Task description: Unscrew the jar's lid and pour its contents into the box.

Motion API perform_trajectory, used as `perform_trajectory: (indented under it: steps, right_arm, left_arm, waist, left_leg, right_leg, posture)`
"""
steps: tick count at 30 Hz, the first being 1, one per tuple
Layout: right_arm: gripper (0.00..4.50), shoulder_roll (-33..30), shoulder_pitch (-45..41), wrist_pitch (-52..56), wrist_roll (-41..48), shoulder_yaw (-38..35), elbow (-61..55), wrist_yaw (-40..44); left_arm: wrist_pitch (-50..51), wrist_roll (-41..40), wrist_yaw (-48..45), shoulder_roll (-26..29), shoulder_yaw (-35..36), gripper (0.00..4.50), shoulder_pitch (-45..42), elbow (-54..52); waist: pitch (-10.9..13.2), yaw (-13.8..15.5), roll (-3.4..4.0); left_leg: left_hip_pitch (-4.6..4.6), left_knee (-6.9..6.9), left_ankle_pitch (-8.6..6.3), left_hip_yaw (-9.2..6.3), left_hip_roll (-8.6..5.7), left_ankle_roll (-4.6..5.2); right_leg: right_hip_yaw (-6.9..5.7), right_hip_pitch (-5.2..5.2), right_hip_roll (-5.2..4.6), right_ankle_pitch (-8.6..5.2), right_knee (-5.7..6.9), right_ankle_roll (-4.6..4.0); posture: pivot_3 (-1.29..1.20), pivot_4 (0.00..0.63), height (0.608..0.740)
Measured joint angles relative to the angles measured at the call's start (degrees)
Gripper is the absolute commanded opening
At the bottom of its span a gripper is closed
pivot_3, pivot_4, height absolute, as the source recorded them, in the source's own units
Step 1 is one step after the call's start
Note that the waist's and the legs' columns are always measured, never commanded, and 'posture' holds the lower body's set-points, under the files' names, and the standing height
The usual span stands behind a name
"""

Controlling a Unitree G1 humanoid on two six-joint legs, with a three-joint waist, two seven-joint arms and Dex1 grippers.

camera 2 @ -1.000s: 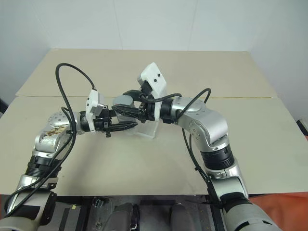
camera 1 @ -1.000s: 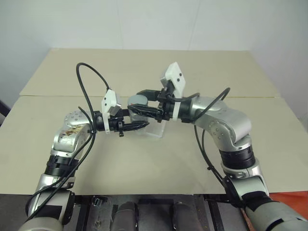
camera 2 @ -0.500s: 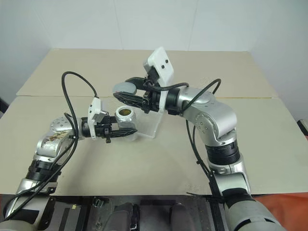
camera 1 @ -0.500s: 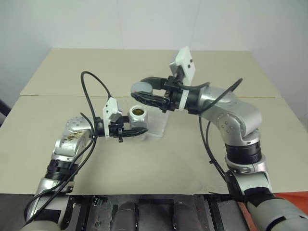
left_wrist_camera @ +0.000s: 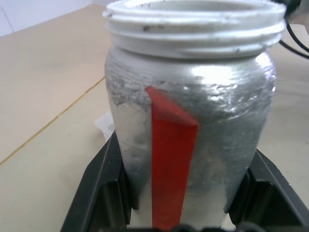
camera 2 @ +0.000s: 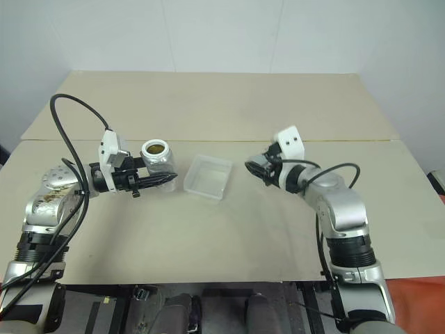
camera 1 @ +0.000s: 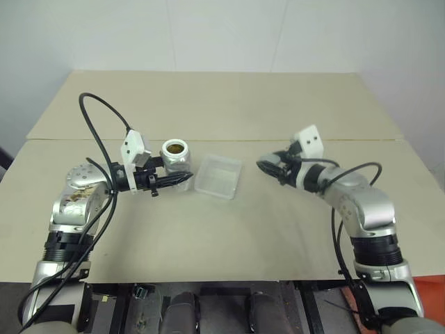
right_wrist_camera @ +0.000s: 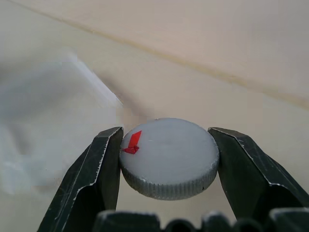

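My left gripper (camera 1: 182,177) is shut on the silvery jar (camera 1: 176,158), which stands upright and uncapped just left of the box (camera 1: 217,176). In the left wrist view the jar (left_wrist_camera: 193,96) shows a red strip on its side, and both fingers (left_wrist_camera: 104,188) press its lower part. Something brownish shows in the jar's mouth (camera 1: 175,147); I cannot make out the contents as a separate piece. The clear box lies flat on the table between the two grippers. To the right of the box, low over the table, my right gripper (camera 1: 268,167) is shut on the grey lid (right_wrist_camera: 169,157), which bears a small red mark.
The beige table (camera 1: 222,229) has a seam (camera 1: 348,140) running across behind the grippers. A white wall stands beyond its far edge. Black cables loop over both arms (camera 1: 94,115).
The lid has come off the jar. My right gripper has carried it right and down, past the box. My left gripper has shifted the jar left, away from the box.
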Motion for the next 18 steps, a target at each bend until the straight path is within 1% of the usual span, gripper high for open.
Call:
perform_trajectory:
  steps: [1,3,4,6,9,12,18]
  right_arm:
    - [2.77,0.2,0.3,-0.5,-1.0,0.2,1.5,-0.6]
    - [3.5,0.2,0.4,-1.4,-2.9,0.5,3.6,-1.5]
    - [3.74,0.2,0.4,-2.0,-3.6,0.6,4.3,-1.7]
    - [4.41,0.2,0.5,-2.6,-4.5,0.8,5.2,-1.6]
    - [4.46,-0.5,0.6,-2.7,-4.6,0.9,4.9,0.1]
    - [4.46,-3.2,1.3,-2.5,-4.4,0.9,3.5,2.8]
    - [4.46,-12.8,2.0,-0.4,-1.4,1.0,-5.0,13.5]
  left_arm:
    - [0.0,0.0,0.0,0.0,0.0,2.05,0.0,0.1]
    - [-0.2,0.0,0.1,0.0,0.0,2.05,-0.1,0.3]
    - [-0.4,0.0,0.1,0.0,0.0,2.05,-0.1,0.3]
    - [-0.8,0.0,0.1,-0.1,0.0,2.05,-0.4,0.3]
    - [-1.0,0.0,0.1,-0.2,-0.1,2.05,-0.7,0.3]
    - [-1.1,0.1,0.0,-0.1,-0.1,2.05,-0.9,0.7]
    - [-3.9,2.2,-0.9,0.8,-0.4,2.05,-4.4,4.4]
  waist:
    - [0.0,0.0,0.0]
    - [0.0,-0.1,0.0]
    - [0.0,0.0,0.0]
    - [0.0,0.0,0.0]
    - [0.0,0.0,0.0]
    - [0.0,0.1,0.0]
    - [0.0,0.3,0.0]
  left_leg:
    - [0.0,0.0,0.0,0.01,0.0,0.0]
    - [0.01,0.0,0.0,0.0,0.0,0.0]
    - [0.01,-0.01,0.0,0.0,0.01,0.0]
    - [0.01,-0.01,0.0,-0.01,0.01,0.0]
    - [0.0,0.0,0.0,-0.01,0.0,0.0]
    - [0.0,-0.01,0.0,-0.02,0.0,0.0]
    - [0.0,0.01,0.0,-0.01,0.0,0.01]
  right_leg:
    - [0.01,-0.01,0.0,0.0,0.0,0.0]
    - [0.01,-0.02,0.01,0.0,0.0,0.0]
    - [0.01,-0.02,0.02,0.0,0.0,0.0]
    - [0.01,-0.01,0.01,0.0,0.01,0.0]
    - [0.01,0.0,0.01,0.0,0.01,0.0]
    - [0.01,0.0,0.01,0.0,0.0,0.0]
    - [-0.01,0.03,0.02,0.0,-0.07,0.0]
  posture:
    - [0.0,0.15,0.74]
    - [0.0,0.15,0.74]
    - [0.0,0.15,0.74]
    - [0.0,0.15,0.74]
    - [0.0,0.15,0.74]
    - [0.0,0.15,0.74]
    - [0.0,0.15,0.74]
